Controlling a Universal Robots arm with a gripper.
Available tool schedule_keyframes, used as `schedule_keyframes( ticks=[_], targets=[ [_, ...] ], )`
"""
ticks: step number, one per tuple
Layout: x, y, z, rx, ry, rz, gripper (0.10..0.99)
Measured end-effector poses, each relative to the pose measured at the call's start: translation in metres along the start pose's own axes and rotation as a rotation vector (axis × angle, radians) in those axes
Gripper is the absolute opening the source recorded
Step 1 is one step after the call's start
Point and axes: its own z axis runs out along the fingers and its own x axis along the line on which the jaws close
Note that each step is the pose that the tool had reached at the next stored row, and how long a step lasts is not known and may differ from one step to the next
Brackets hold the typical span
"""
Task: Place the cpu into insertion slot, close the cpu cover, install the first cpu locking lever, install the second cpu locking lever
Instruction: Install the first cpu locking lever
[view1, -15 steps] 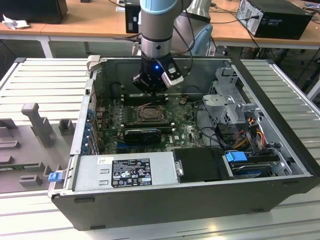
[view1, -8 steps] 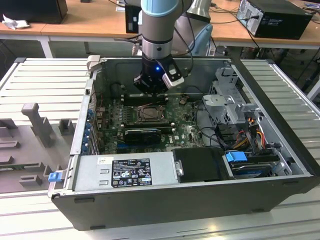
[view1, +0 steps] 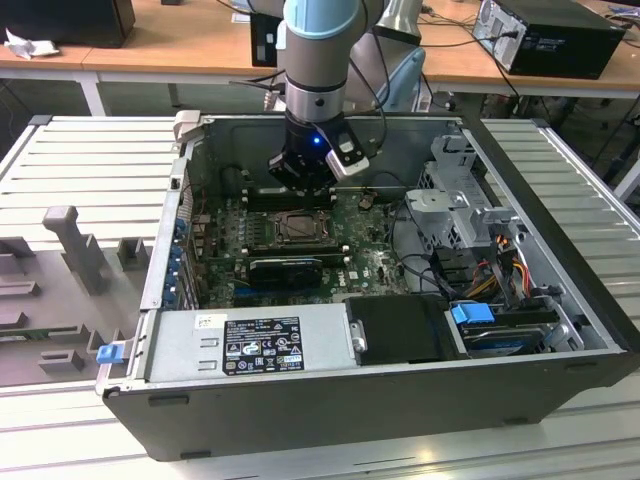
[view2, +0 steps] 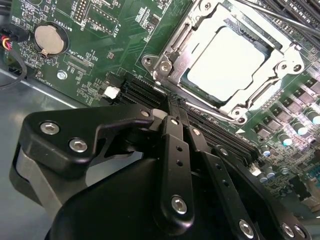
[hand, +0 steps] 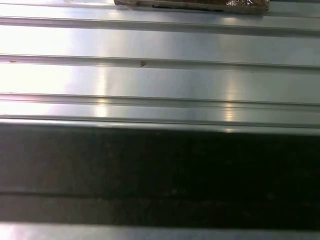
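Ribbed aluminium table (view1: 80, 160) carries the open PC case (view1: 380, 400); I have the claw (view1: 303, 182) hanging just above the motherboard (view1: 375, 262), behind the insertion slot (view1: 297, 228). In the second wrist view the cpu (view2: 226, 59) lies flat in the slot, cpu cover (view2: 170, 47) down around it. Claw fingers (view2: 176, 145) pinched together, empty. Levers hard to make out. Case walls leave open room above.

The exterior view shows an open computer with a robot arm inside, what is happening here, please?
A robot arm reaches into the open computer case, its hand hovering just beyond the insertion slot on the motherboard. In the second wrist view, the cpu already sits in the slot and the cpu cover lies closed over it. The hand holds nothing.
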Motion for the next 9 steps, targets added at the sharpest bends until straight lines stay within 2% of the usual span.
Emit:
schedule_keyframes(
  ticks=[9],
  targets=[
    [-0.0005,-0.0002,0.001,0.003,-0.0004,0.004,0.106]
  ],
)
